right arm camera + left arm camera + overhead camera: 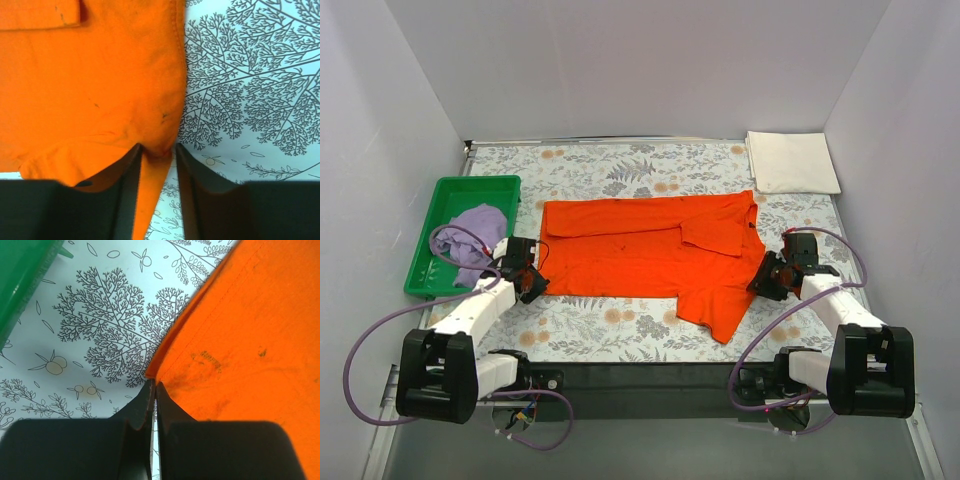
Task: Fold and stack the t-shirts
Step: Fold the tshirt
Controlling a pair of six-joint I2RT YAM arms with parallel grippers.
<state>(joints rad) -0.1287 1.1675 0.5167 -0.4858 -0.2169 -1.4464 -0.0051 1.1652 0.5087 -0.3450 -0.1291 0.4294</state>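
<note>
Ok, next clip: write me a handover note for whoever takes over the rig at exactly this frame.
Left tool: shut, pinching the orange t-shirt at its left edge.
Right tool: open, straddling the shirt's right edge, no grip yet.
Orange t-shirt: spread mid-way across the table, partly folded.
Cream-white t-shirt: folded, at the far right corner.
Lilac t-shirt: crumpled in the green tray.
Left to do: finish the orange fold, fold the lilac, stack all three.

green tray (460, 205) blocks the left; table (620, 335) before the orange shirt (620, 255) lies open.
</note>
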